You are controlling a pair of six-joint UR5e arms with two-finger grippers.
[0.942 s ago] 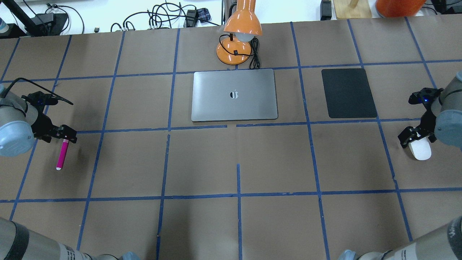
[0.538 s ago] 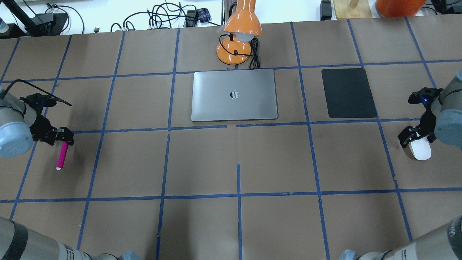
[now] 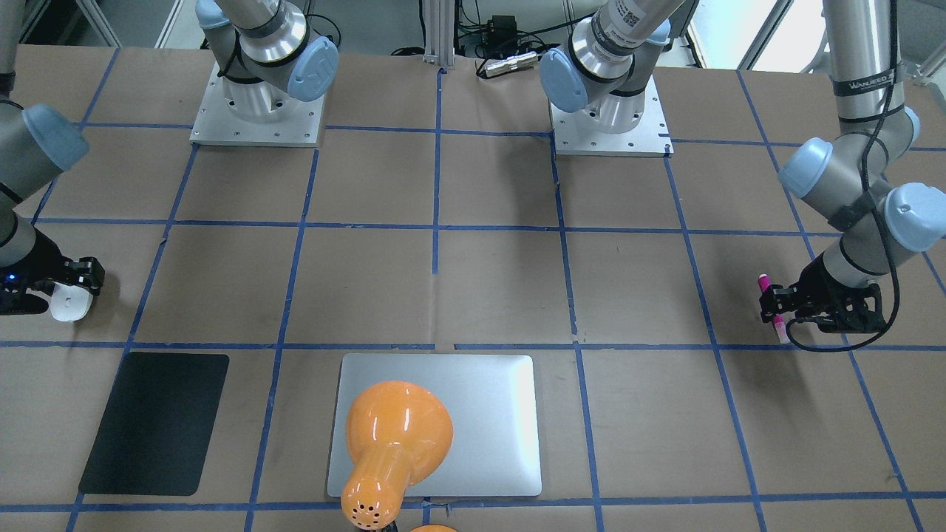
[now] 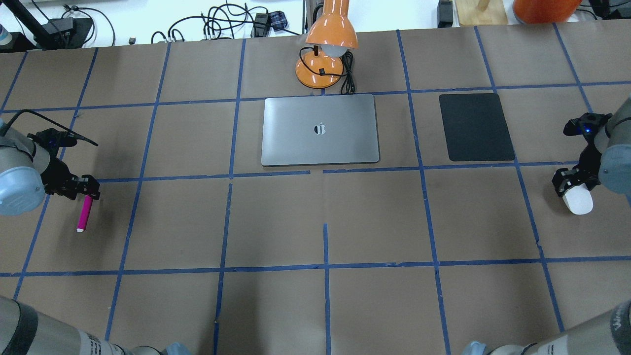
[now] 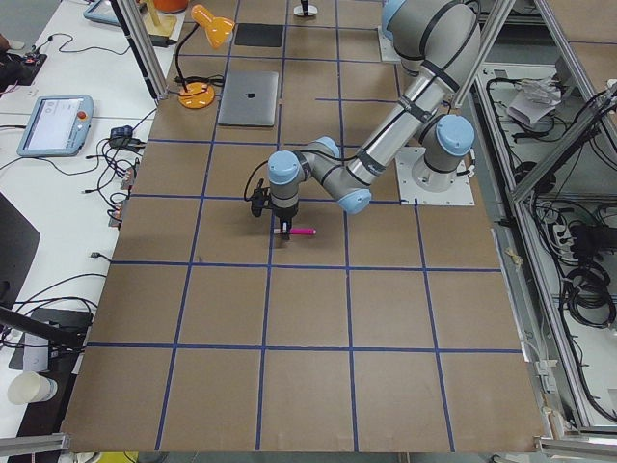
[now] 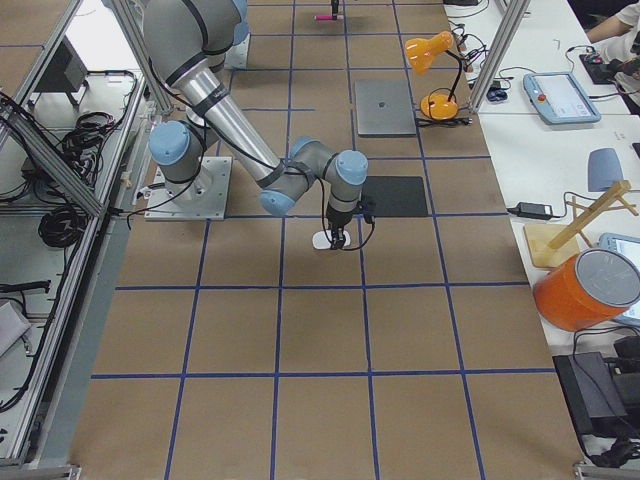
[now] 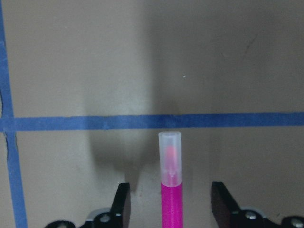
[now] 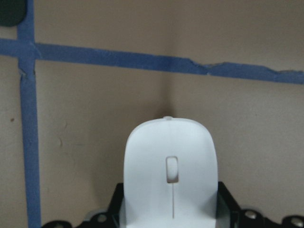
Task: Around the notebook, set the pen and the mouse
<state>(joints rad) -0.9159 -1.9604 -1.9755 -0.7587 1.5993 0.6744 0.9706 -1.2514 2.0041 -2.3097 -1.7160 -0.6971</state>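
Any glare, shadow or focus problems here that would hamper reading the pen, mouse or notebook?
Front-facing view: the glossy orange lamp shows bright highlights and covers part of the notebook. Left wrist view: the pen is sharp, with a broad soft shadow on the paper beyond it. Right wrist view: the mouse is bright and slightly soft, but its scroll wheel is legible.

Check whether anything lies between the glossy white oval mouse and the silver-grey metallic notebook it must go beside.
A thin black rectangular mat lies flat between the glossy white oval mouse and the silver-grey metallic notebook, slightly farther from the robot; a straight path would likely skirt its near edge. Nothing else visible intervenes.
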